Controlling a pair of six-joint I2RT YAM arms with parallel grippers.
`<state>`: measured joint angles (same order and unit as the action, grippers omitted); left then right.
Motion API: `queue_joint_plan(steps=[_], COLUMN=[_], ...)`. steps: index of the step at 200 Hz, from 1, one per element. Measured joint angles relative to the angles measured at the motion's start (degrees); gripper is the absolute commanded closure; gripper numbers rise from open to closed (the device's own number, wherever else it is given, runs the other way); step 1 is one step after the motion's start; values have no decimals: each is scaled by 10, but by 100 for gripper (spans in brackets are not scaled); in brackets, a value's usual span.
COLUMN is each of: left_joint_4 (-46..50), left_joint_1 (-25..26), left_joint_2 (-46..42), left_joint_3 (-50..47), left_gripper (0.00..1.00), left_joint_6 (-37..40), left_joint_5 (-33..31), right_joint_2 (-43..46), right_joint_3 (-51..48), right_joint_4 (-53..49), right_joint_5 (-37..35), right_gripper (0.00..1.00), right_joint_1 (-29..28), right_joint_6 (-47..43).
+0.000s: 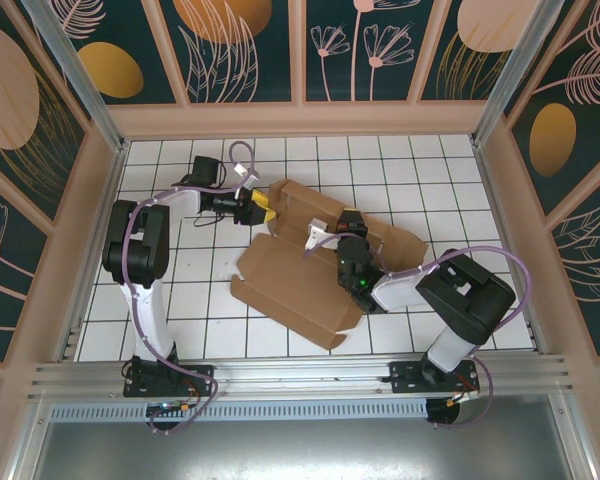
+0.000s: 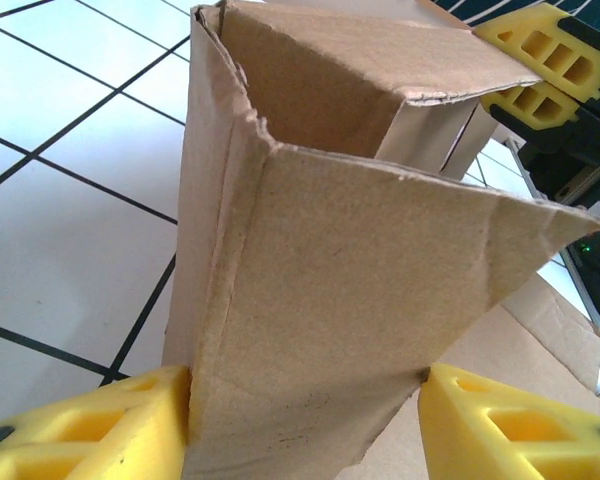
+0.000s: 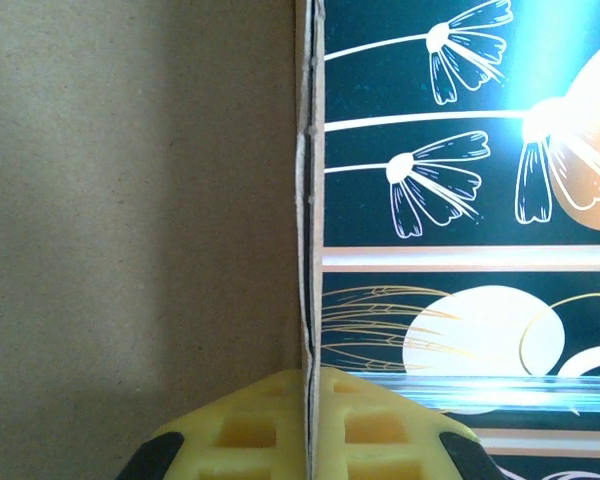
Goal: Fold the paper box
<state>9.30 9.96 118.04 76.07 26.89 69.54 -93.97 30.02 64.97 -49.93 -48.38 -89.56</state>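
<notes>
- Plainly, the brown corrugated cardboard box [image 1: 300,275] lies half-opened in the middle of the white tiled tabletop [image 1: 180,290], with flaps raised toward the upper centre of the frame.
- At the box's upper-left corner, the left claw [image 1: 257,208] has its yellow fingers [image 2: 80,435] part open on either side of an upright folded flap.
- The right claw [image 3: 310,400] is pinched tight on a thin cardboard wall edge.

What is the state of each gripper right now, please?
Left gripper: part open around a raised flap of the paper box.
Right gripper: closed, pinching a thin edge of the paper box.
</notes>
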Motion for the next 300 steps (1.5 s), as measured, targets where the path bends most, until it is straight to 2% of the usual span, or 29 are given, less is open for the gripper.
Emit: queue_joint_plan(steps=[17, 44, 87, 103, 135, 173, 186, 199, 209, 248, 276, 300], left_joint_4=[-6, -16, -32, -35, -35, -11, -13, -12, -12, 1, -47, -165], left_joint_1=[3, 7, 10, 10, 13, 13, 12, 11, 10, 4, -7, -31], left_joint_2=[0, 0, 0, 0, 0, 10, 9, 9, 9, 8, -26, -75], left_joint_3=[-1, -2, -5, -5, -5, 19, 19, 19, 21, 27, -19, -88], left_gripper=[43, 36, 39, 32, 28, 12, 13, 20, 22, 8, 2, 1], left_joint_6=[-4, -11, -24, -25, -24, -6, -4, -4, -4, 3, -35, -119], left_joint_5=[-3, -10, -11, -10, -12, -15, -15, -15, -14, -15, -27, -42], right_joint_2=[2, 11, 40, 46, 49, 52, 52, 55, 58, 64, 65, 65], right_joint_3=[7, 20, 51, 58, 68, 71, 71, 71, 71, 70, 62, 56], right_joint_4=[-15, -55, -173, -206, -239, -272, -285, -294, -299, -314, -308, -295], right_joint_5=[-2, -2, 1, 3, 6, 20, 24, 27, 31, 35, 36, 35], right_gripper=[100, 100, 100, 100, 100, 100, 100, 100, 100, 100, 100, 100], right_joint_1=[0, 1, 2, 4, 4, 5, 7, 8, 11, 19, 26, 28], right_joint_6=[3, 19, 86, 108, 139, 163, 171, 180, 183, 194, 191, 181])
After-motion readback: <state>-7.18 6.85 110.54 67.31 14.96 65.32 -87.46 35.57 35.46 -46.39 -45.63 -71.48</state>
